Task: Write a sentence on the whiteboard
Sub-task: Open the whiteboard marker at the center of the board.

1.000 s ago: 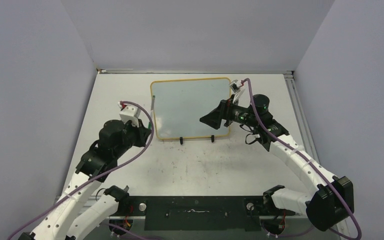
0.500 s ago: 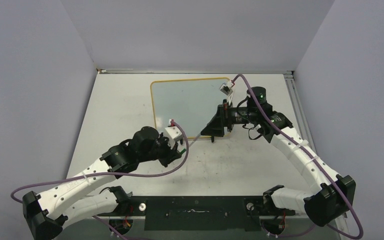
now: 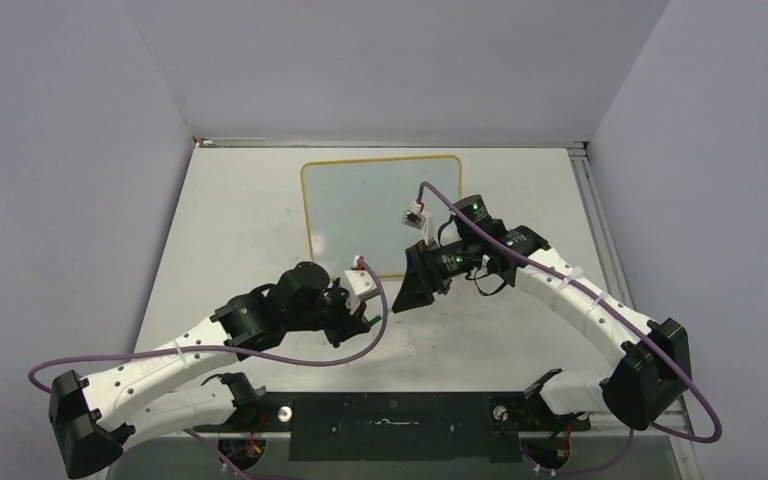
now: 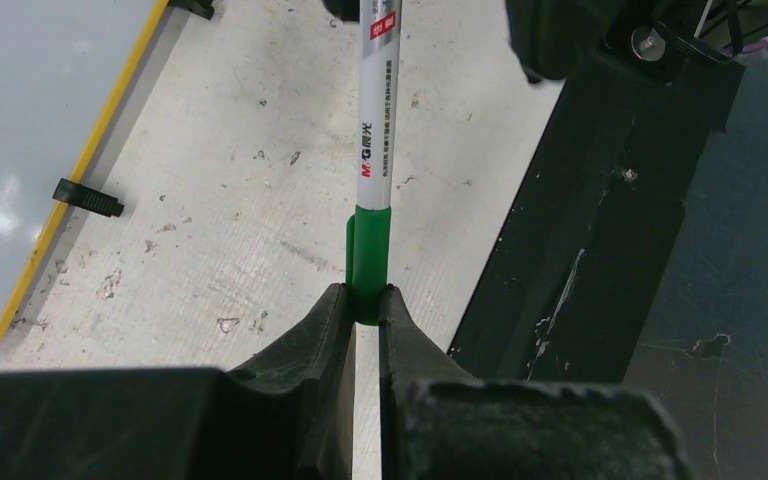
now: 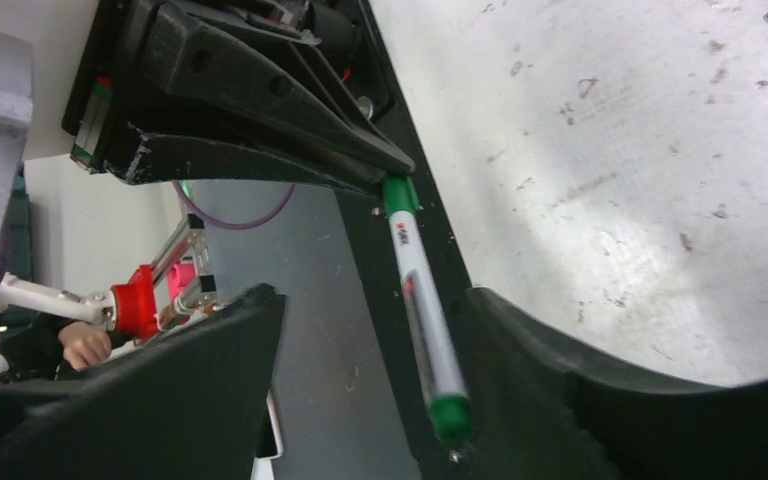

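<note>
The whiteboard (image 3: 360,200), white with a yellow-orange frame, lies at the back middle of the table. No green sentence shows on it. Its edge (image 4: 20,120) and two black clip feet (image 4: 88,197) show in the left wrist view. My left gripper (image 3: 370,319) is shut on the green end of a white marker (image 4: 375,120), just in front of the board. My right gripper (image 3: 407,295) is open, with its fingers on either side of the marker's far half (image 5: 422,300) and not touching it. The marker's other green end (image 5: 450,415) lies between my right fingers (image 5: 610,400).
A black mounting bar (image 3: 390,425) runs along the table's near edge and shows beside the marker in the left wrist view (image 4: 600,200). Grey walls close in the table on three sides. The tabletop (image 3: 520,330) is scuffed white.
My left arm has swung from the board's left edge to the front middle with the marker. My right gripper has come down from the board's right side and now straddles the marker.
</note>
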Tool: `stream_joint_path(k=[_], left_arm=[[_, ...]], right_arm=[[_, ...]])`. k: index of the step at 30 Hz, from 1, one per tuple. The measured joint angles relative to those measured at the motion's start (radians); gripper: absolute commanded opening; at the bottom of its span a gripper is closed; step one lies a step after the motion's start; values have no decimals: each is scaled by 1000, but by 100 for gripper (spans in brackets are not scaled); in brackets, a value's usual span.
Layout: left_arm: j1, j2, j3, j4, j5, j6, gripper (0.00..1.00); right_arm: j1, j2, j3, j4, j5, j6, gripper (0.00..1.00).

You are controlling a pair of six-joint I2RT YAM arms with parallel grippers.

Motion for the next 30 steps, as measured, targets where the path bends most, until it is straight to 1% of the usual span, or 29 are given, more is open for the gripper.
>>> stream_joint_path(k=[1,3,10,15,26,30], left_arm=[[0,2,0,0,1,0,0],[-1,8,0,0,2,1,0],[-7,16,0,-1,16,11,0],[-24,32,0,-2,24,20,0],[-37,42,0,-6,23,45,0],[-37,42,0,-10,23,51,0]], right_arm=[[16,2,-8,11,1,8,57],[44,3,-28,41,0,30,54],[65,14,-73,118,0,82,54],[71,23,-75,121,3,76,54],[92,49,-75,105,3,48,41],[97,49,-75,97,2,35,40]])
